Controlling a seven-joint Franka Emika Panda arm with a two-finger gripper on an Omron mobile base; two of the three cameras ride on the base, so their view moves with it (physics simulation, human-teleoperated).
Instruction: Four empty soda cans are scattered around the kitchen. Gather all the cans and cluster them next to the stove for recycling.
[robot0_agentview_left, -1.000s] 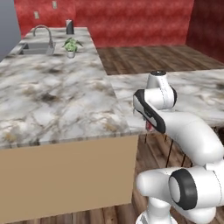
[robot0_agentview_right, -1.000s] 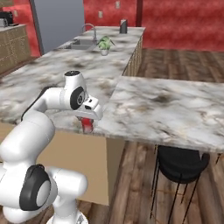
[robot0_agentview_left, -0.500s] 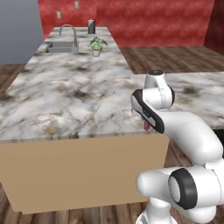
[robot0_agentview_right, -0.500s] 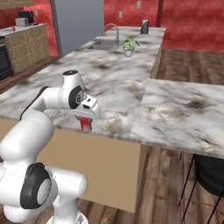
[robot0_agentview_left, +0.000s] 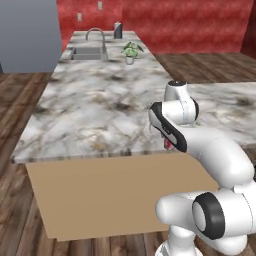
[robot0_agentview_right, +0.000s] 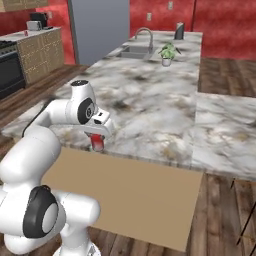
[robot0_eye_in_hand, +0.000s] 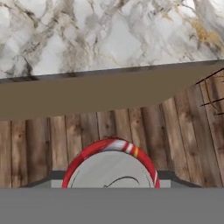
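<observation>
My gripper (robot0_agentview_right: 98, 141) hangs just off the front edge of the marble island (robot0_agentview_right: 150, 100), shut on a red soda can (robot0_agentview_right: 97, 145) with white markings. The left base view has the same can (robot0_agentview_left: 170, 145) as a red sliver under the hand, in front of the counter edge. In the hand view the can's silver top and red rim (robot0_eye_in_hand: 111, 164) sit between the dark fingertips (robot0_eye_in_hand: 52, 178), above the wooden floor. The black stove (robot0_agentview_right: 9, 70) stands at the far left edge of the right base view, across the room.
A sink with faucet (robot0_agentview_left: 90, 50), a small potted plant (robot0_agentview_left: 130, 51) and a dark bottle (robot0_agentview_left: 117, 30) sit at the island's far end. A grey panel (robot0_agentview_right: 97, 27) stands behind. A side counter with an appliance (robot0_agentview_right: 35, 25) adjoins the stove. A stool's legs (robot0_agentview_right: 245, 220) are at right.
The whole scene has shifted in both base views, so the base has moved along the island. The arm's pose and its hold on the red can are unchanged.
</observation>
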